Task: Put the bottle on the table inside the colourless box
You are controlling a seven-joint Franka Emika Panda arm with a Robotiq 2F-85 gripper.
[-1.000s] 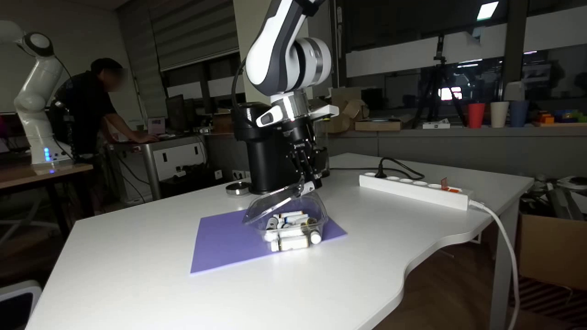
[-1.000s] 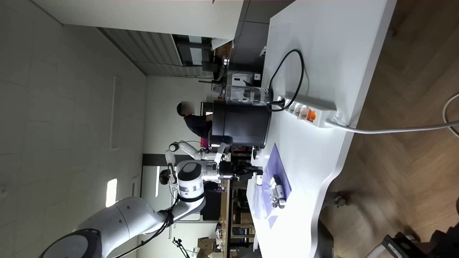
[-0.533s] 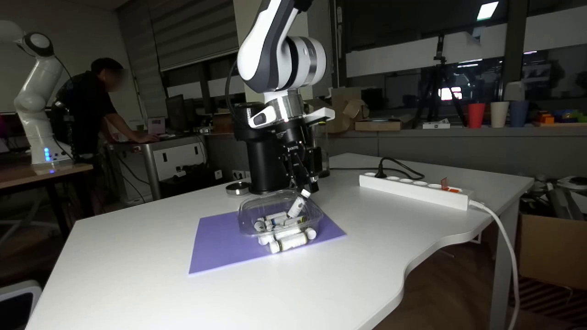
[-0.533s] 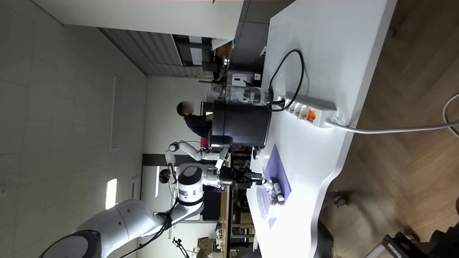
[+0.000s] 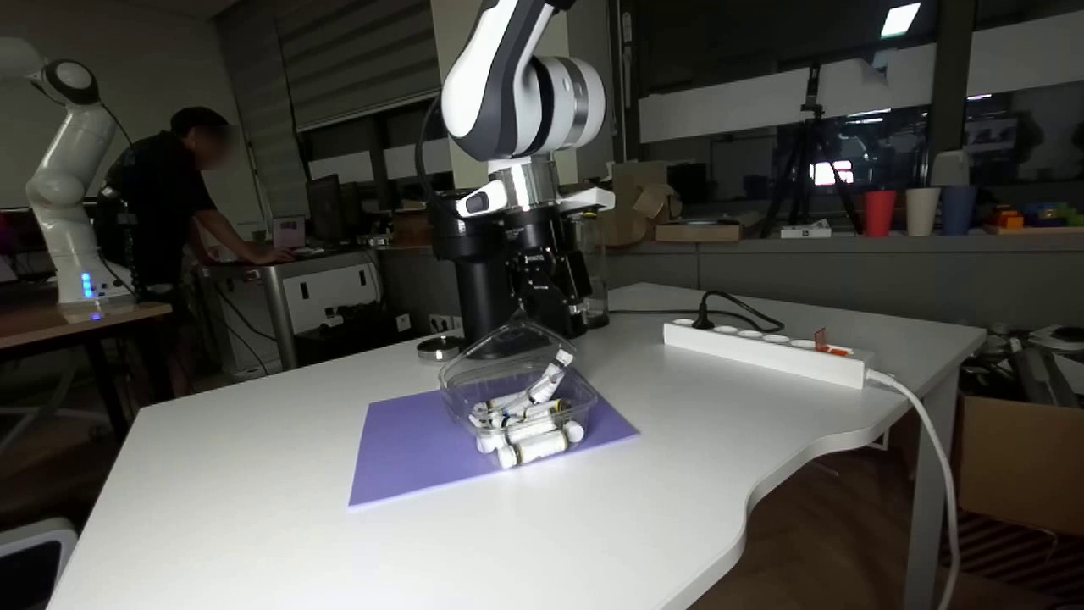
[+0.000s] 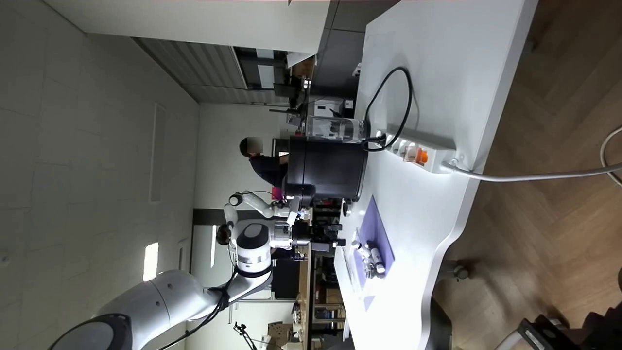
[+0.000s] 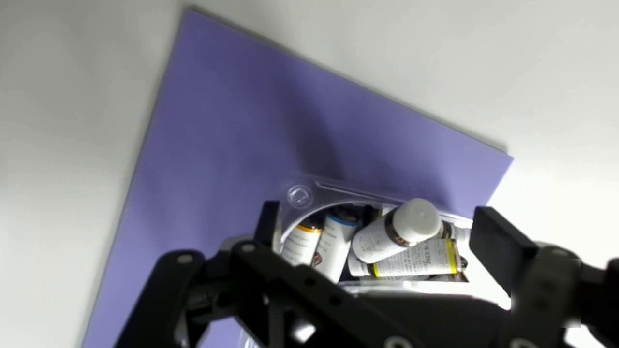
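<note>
In the wrist view, the claw is seen spread wide, its two black fingers set well apart and nothing gripped between them. Below that gap, the bottle is laid at a slant over other bottles inside the colourless box. It is topped by a smooth, round white cap above a dark neck. White labels, some banded in orange, blue or yellow, are wrapped around the rest. The box is formed of thin see-through plastic, with a small round stud pressed into its rounded corner. A flat, matt purple mat is spread beneath it on the table.

In an exterior view, the claw is shown higher than the bottle and apart from it; the bottle is tilted, one end raised out of the pile. The box's lid, clear and thin-edged, is raised near the fingers; whether it is touched by them cannot be told. The smooth white table is bounded by a wavy edge. A long white power strip and a rounded black appliance are set on it.

In an exterior view turned on its side, the fingertips are seen parted, just clear of the bottle. The box is scarcely made out. Beside the appliance, a clear cylinder is seen.
</note>
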